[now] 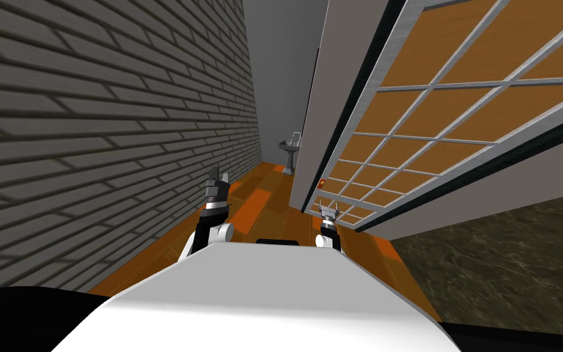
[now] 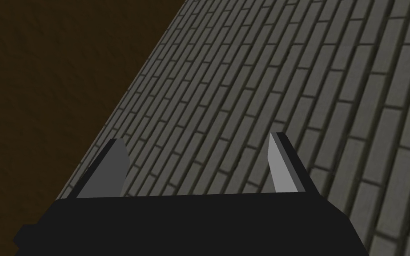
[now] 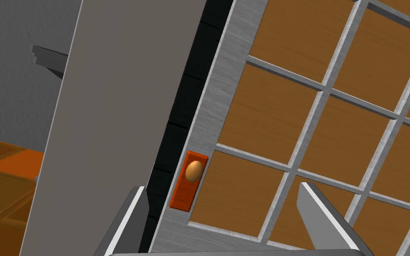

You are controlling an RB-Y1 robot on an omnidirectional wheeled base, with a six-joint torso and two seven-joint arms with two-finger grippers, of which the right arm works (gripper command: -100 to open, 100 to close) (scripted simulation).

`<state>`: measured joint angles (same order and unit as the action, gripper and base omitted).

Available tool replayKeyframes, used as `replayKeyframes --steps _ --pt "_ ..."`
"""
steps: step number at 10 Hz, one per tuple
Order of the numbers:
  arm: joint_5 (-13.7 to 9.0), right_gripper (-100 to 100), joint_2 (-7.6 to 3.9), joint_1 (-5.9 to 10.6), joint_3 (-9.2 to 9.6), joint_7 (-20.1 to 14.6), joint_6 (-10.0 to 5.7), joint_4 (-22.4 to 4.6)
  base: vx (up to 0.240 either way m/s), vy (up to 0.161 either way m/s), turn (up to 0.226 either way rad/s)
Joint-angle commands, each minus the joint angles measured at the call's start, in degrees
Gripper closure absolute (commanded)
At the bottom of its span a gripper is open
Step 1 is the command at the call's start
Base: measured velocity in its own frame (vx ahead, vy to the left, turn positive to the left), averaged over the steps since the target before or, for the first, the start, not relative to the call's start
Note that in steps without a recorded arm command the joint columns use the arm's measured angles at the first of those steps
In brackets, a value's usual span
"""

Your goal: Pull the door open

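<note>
While left gripper point(image 2: 197, 138), right gripper point(image 3: 221, 186) hold fingers apart, door point(image 3: 284, 102): grey grid, brown panels; knob point(image 3: 194, 170) tan

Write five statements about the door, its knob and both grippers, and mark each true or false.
1. The right gripper is open, with the knob ahead of it, untouched. True.
2. The knob sits on a blue plate. False: the plate is orange.
3. The door has brown panels in a grey grid. True.
4. The left gripper is shut on the knob. False: it is open and faces a brick wall.
5. A sink stands at the far end of the corridor. True.
</note>
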<state>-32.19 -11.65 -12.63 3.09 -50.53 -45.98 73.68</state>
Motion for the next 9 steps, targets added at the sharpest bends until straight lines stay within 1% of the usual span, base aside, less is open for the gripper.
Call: replayKeyframes --steps 1,2,3,4,9 --pt "-1.1 -100 -0.37 0.87 0.16 -2.4 -0.66 -2.9 0.070 -0.044 0.140" --pt "-1.8 -100 -0.58 1.31 0.24 -3.7 -0.91 -4.3 0.076 -0.054 0.125" --pt "-1.8 -100 -0.58 1.31 0.24 -3.7 -0.91 -4.5 0.058 -0.044 0.033" --pt "-2.5 -100 -0.78 1.75 0.31 -5.0 -1.17 -6.0 0.049 -0.044 0.061" --pt "-5.7 -100 -1.76 3.83 0.65 -11.1 -2.39 -13.2 0.069 -0.073 0.121"
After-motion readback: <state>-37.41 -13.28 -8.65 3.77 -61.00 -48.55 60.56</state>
